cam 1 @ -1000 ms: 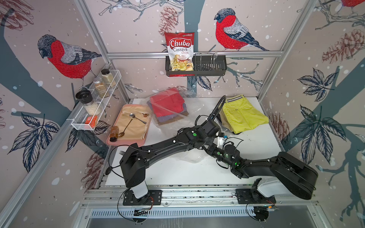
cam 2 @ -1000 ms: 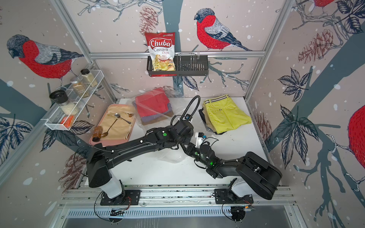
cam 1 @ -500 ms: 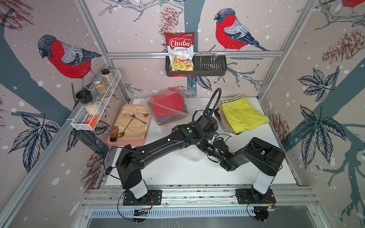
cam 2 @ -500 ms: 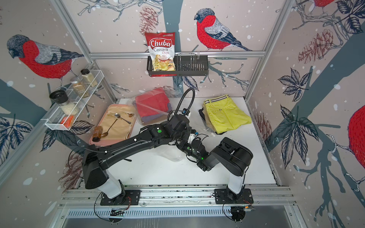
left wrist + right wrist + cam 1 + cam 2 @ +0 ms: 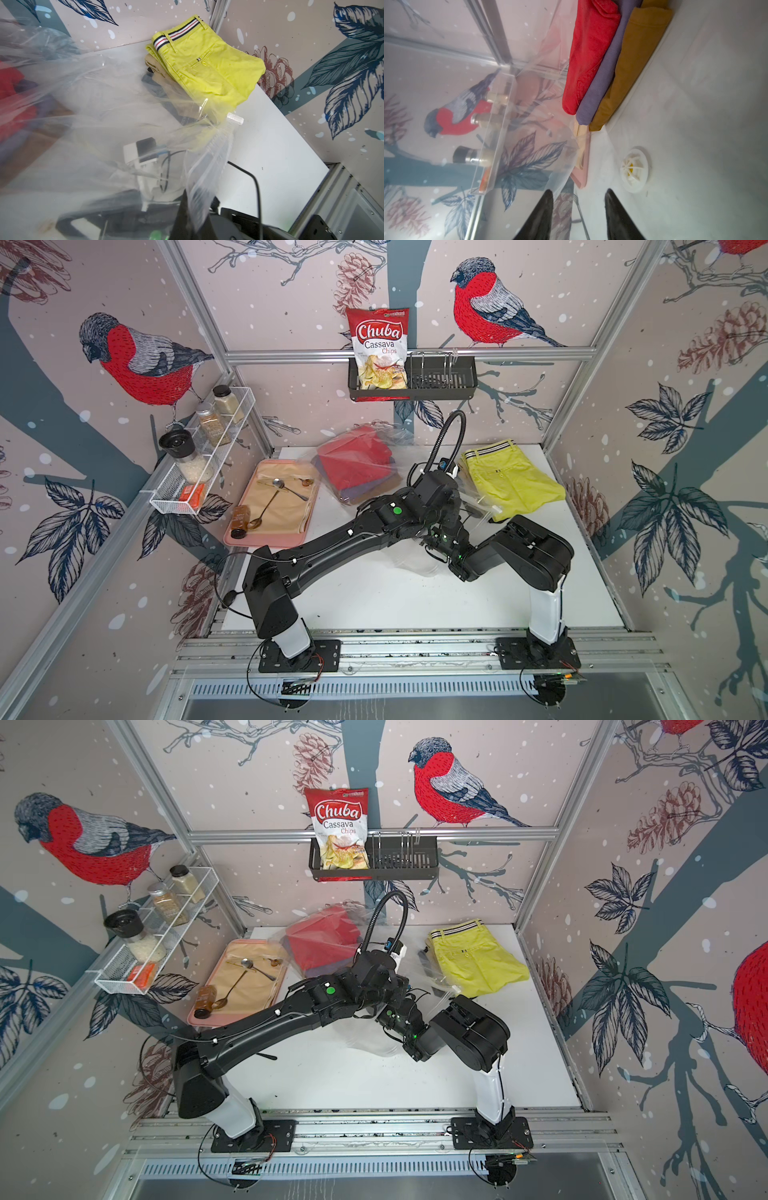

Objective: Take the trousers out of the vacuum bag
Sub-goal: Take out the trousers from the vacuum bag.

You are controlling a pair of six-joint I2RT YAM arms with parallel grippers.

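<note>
Right, mid-extraction. Beside the pink tray (image 5: pixel 266 540), the vacuum bag (image 5: pixel 399 437) lies on the surface (image 5: pixel 374 605) with the red trousers (image 5: pixel 587 52), purple trousers (image 5: pixel 604 72) and mustard trousers (image 5: pixel 633 62) stacked inside, red on top. Your left tool (image 5: pixel 188 207) is pinched shut, apparently on the zip-strip edge (image 5: pixel 209 162), holding the mouth up. Your right tool (image 5: pixel 579 190) is inside the bag, fingers moderately apart with nothing between, near the valve (image 5: pixel 634 169) and short of the stack. Far right, the yellow trousers (image 5: pixel 511 481) lie out of the bag over a tan pair (image 5: pixel 151 62). Next, I'd say: drive the right tool to the stack's near edge, close on the red pair, draw it out through the mouth.
</note>
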